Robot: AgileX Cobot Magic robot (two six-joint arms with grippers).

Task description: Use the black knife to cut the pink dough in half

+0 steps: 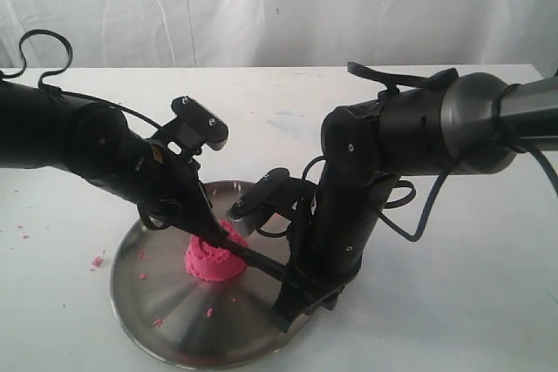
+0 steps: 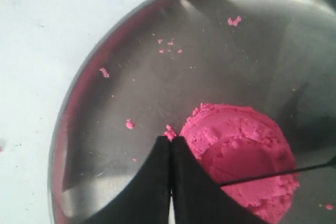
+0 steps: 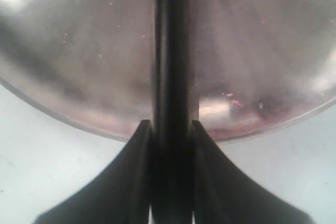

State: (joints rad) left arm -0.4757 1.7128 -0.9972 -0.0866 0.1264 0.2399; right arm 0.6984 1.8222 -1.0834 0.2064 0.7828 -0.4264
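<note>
Domed grainy pink dough point(image 2: 239, 153) on steel plate point(image 2: 131, 93), right hand point(image 3: 170, 124) clasping matte black knife point(image 3: 170, 51), left hand point(image 2: 171, 140) clenched.

The small round dome of grainy dough point(image 1: 214, 259) is bright pink, with ridges ringing its top. The slim matte knife point(image 1: 261, 260) is black all over. The round steel plate point(image 1: 166, 302) is silvery grey, flecked with pink crumbs point(image 1: 159, 322). The flat tabletop point(image 1: 453, 302) is white.
</note>
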